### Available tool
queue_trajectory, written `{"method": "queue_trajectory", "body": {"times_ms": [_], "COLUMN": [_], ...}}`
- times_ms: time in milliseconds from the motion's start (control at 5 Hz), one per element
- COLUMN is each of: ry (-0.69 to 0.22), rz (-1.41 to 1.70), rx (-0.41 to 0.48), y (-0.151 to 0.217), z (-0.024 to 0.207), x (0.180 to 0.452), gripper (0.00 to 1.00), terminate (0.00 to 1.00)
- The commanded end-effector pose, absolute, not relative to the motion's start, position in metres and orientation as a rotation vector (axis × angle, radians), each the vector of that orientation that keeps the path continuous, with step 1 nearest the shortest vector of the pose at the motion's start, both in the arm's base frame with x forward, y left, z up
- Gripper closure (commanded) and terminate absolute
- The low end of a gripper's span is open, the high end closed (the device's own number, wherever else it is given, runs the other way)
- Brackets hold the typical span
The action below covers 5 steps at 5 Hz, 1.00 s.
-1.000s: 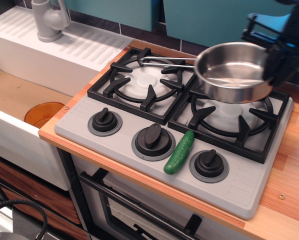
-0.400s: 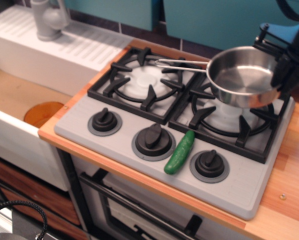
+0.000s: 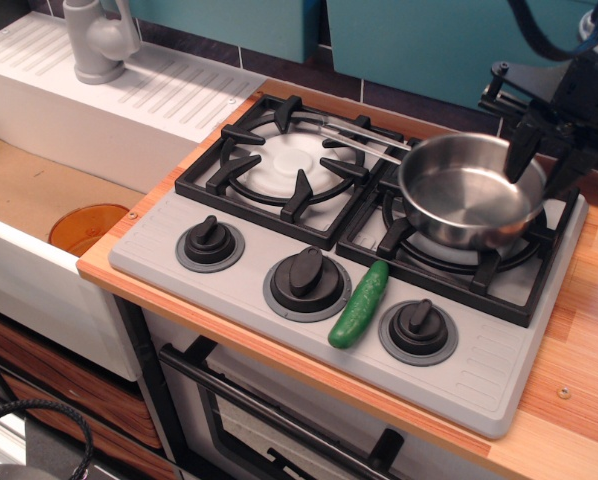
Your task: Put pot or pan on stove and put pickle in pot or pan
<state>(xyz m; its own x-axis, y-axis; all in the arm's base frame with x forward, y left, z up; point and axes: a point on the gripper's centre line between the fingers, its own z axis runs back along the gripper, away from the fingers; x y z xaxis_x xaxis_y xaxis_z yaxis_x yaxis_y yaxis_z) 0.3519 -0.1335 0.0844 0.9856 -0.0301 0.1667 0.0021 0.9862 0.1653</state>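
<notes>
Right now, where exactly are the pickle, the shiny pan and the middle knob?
pickle [image 3: 359, 304]: main camera view, middle of its green body.
pan [image 3: 469, 195]: main camera view, bare inside bottom.
middle knob [image 3: 306, 273]: main camera view, its raised black grip.

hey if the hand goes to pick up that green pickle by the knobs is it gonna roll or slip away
The pickle looks rounded and glossy, so it may roll sideways or slip if nudged. It lies flat on the smooth grey stove between two knobs, which might check it. It is probably stiff and light.

Shiny silver pot [image 3: 466, 197], dark-green pickle [image 3: 359, 304], grey stove [image 3: 479, 368] with black grates.
</notes>
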Motion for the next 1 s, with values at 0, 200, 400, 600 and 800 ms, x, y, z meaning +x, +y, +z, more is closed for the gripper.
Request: {"method": "queue_trajectory", "body": {"times_ms": [0,200,400,600,800], "ry": [-0.165,-0.132,-0.142,-0.150,-0.150], "rz": [-0.021,-0.078,-0.152,-0.264,-0.264], "rx": [0.119,0.114,0.079,0.030,0.030], "y": [-0.123,-0.102,-0.076,-0.056,-0.056], "z": [0.130,0.143,0.142,0.132,0.132], "x": [0.355,0.352,0.348,0.344,0.344], "gripper": [0.00,0.00,0.00,0.00,0.00], "terminate": [0.00,0.00,0.00,0.00,0.00]}}
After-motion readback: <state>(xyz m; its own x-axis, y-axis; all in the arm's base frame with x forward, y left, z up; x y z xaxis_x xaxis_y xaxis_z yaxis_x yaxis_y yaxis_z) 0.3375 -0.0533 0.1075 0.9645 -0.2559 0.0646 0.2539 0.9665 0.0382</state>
